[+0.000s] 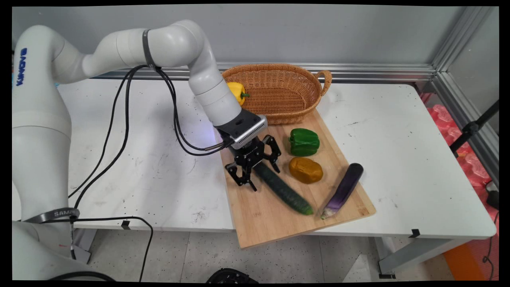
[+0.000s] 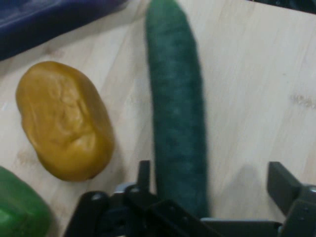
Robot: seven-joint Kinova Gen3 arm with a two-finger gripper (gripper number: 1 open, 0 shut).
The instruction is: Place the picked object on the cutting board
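A dark green cucumber [image 1: 285,191] [image 2: 175,98] lies diagonally on a wooden cutting board [image 1: 275,225] [image 2: 256,89]. My gripper [image 1: 265,177] [image 2: 212,180] stands open low over the cucumber's upper end, with one finger on each side of it. Nothing is held. A brown potato [image 1: 305,170] [image 2: 64,121] lies just right of the cucumber. A green bell pepper [image 1: 304,142] [image 2: 17,210] sits behind the potato. A purple eggplant [image 1: 344,189] [image 2: 44,17] lies near the board's right edge.
A wicker basket [image 1: 279,71] stands at the back of the table, touching the board's far end. A yellow bell pepper [image 1: 236,91] sits at the basket's left end, partly hidden by my arm. Black cables hang left of the gripper.
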